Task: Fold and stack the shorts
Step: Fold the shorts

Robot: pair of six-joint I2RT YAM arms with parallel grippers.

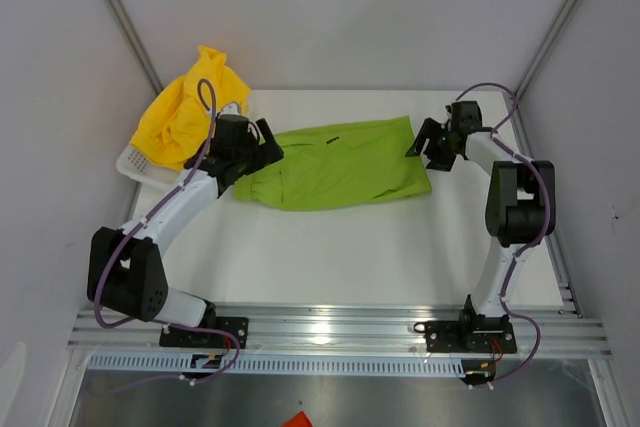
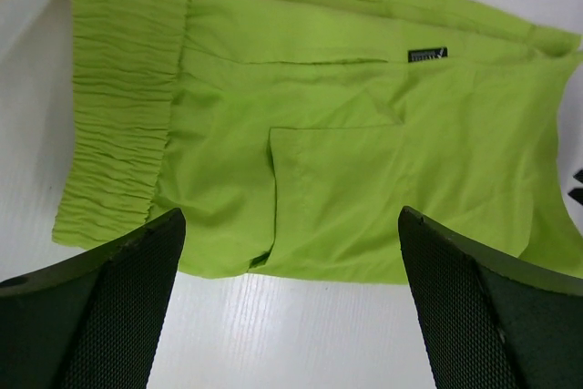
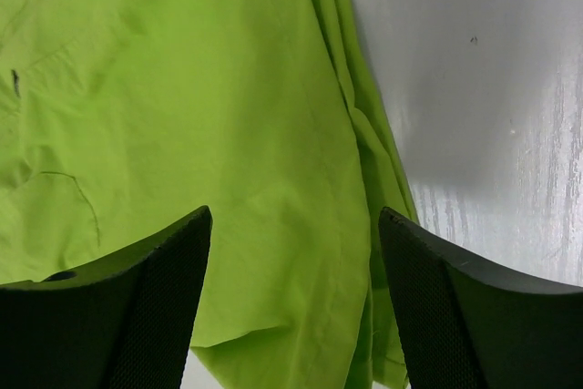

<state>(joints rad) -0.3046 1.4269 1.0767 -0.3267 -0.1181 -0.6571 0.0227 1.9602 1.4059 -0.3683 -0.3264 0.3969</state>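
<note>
**On the tabletop: green shorts laid out, both sets of fingers open**

At the middle of the tabletop (image 1: 350, 257) I find the green shorts (image 1: 340, 165) lying flat, spread crosswise between the two arms. They appear folded over on themselves. Layered edges show along the right-hand end in the right wrist view.

Left arm: the left fingers (image 1: 266, 150) stand wide apart over the left end of the green shorts. They grip nothing. Through the left wrist camera I see the gathered waistband (image 2: 118, 107) on the left of the garment and a small dark label (image 2: 426, 55) near its far edge. Cloth lies flat between the two fingers.

Right arm: the right fingers (image 1: 425, 147) are also spread and hold nothing. They sit over the right end of the green shorts. Green cloth lies under one finger, and the garment's edge and bare tabletop lie towards the other.

Far left corner: the yellow shorts (image 1: 180, 112) are heaped in a white basket (image 1: 133, 162), spilling over its rim. They sit just beyond the left arm and apart from the green pair.
</note>
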